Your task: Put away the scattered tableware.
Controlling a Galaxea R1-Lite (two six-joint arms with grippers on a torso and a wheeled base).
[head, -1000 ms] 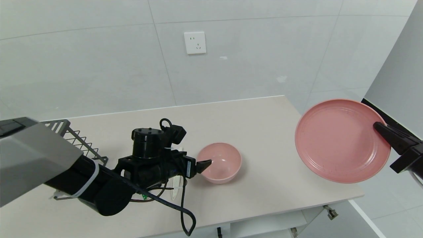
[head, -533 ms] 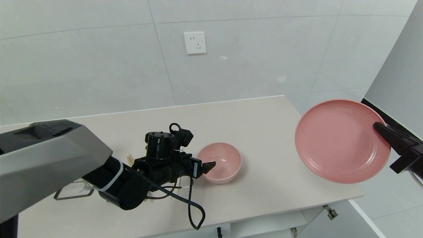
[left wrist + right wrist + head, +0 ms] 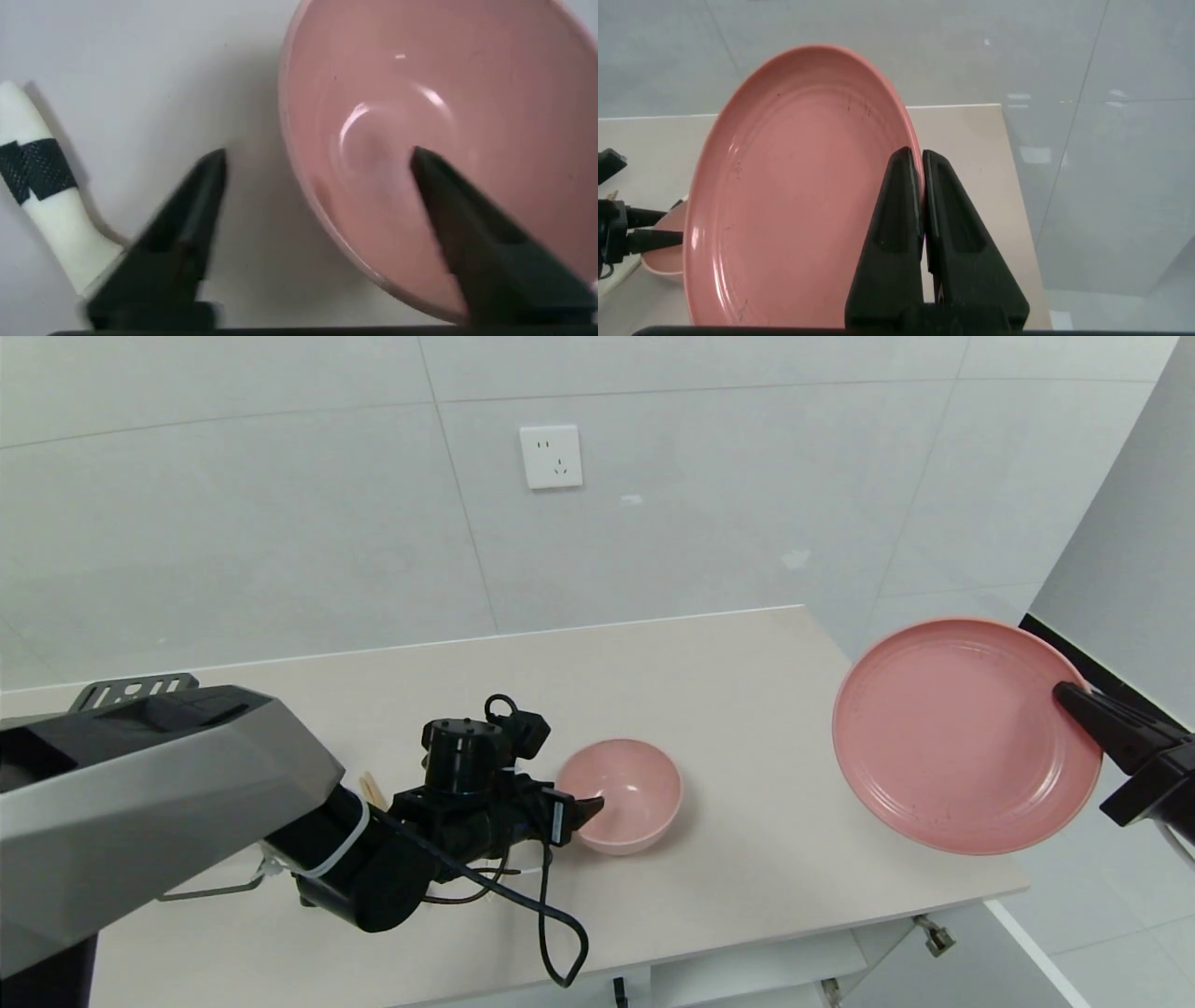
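Observation:
A pink bowl [image 3: 623, 793] stands upright on the beige table [image 3: 728, 709], near the front middle. My left gripper [image 3: 586, 810] is open at the bowl's left rim: in the left wrist view one finger sits inside the bowl [image 3: 448, 149] and the other outside, so the left gripper [image 3: 318, 168] straddles the rim. A pink plate [image 3: 962, 733] hangs tilted in the air at the table's right end, with my right gripper [image 3: 1069, 695] shut on its rim. In the right wrist view the right gripper [image 3: 922, 163] pinches the plate [image 3: 803, 187] at its edge.
A white handle with black bands [image 3: 47, 210] lies on the table beside the bowl. A wire rack [image 3: 131, 691] shows behind my left arm at the far left. The table's right edge runs beneath the plate. A wall socket [image 3: 551, 455] is on the tiled wall.
My left arm has mainly moved down, bringing its gripper lower at the bowl's rim. The plate and right gripper have stayed still.

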